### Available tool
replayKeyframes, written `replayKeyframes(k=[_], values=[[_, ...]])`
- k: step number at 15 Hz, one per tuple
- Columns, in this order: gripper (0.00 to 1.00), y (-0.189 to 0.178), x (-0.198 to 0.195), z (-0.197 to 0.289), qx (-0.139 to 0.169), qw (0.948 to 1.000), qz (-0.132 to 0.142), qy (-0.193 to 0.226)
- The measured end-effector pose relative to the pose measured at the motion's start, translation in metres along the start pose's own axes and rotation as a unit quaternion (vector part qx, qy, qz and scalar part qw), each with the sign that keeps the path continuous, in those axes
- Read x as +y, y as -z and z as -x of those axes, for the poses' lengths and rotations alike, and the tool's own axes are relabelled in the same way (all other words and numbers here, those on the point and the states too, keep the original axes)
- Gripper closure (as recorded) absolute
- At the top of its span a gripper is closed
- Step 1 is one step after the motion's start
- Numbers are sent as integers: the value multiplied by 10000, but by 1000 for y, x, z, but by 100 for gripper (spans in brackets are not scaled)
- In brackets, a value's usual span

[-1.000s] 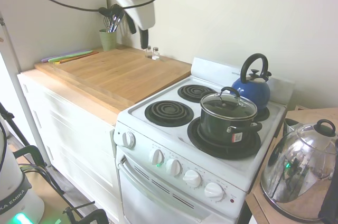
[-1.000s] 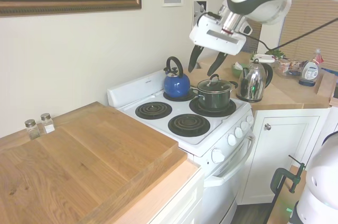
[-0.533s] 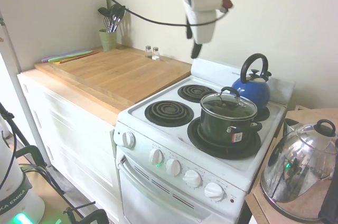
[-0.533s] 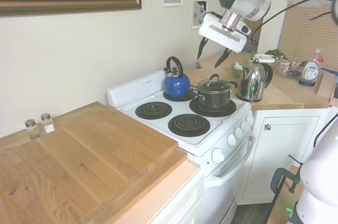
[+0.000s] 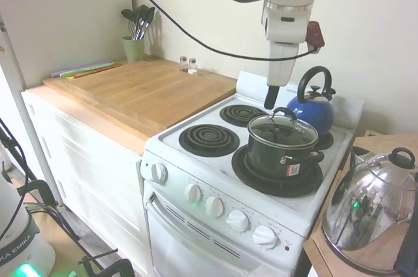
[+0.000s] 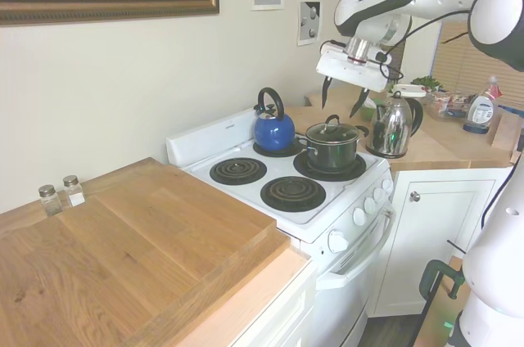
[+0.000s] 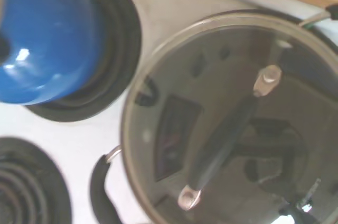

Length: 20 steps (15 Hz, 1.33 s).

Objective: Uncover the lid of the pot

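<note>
The black pot stands on the stove's front right burner, with a small white sticker on its side. The clear glass lid rests on it, black loop handle on top. My gripper hangs just above the lid, pointing down. The second exterior view shows the gripper open, fingers spread a little above the lid and the pot. In the wrist view the lid fills most of the picture, and its handle runs across the middle.
A blue kettle sits on the rear burner right behind the pot. A chrome kettle stands on the counter to the right. A wooden board, two shakers and a utensil cup lie to the left.
The arm has swung from over the wooden counter across the stove and come down, so the open gripper now hangs just above the pot's lid.
</note>
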<state>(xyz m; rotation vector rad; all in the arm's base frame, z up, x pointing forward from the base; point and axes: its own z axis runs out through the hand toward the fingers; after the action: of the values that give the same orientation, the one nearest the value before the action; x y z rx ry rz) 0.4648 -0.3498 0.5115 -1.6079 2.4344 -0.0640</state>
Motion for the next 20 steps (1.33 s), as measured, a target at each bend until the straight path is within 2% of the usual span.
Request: replayKeyframes(k=[1,4,9,15,20], values=[[100,-8,-4,-2,37,10000,18,-61],[100,-26,-18,-6,235,9995,-60,-198],[100,-29,-26,6,445,9987,-160,-209],[100,-45,-33,3,519,9984,-53,-208],[100,-45,-33,-1,537,9982,-82,-237]])
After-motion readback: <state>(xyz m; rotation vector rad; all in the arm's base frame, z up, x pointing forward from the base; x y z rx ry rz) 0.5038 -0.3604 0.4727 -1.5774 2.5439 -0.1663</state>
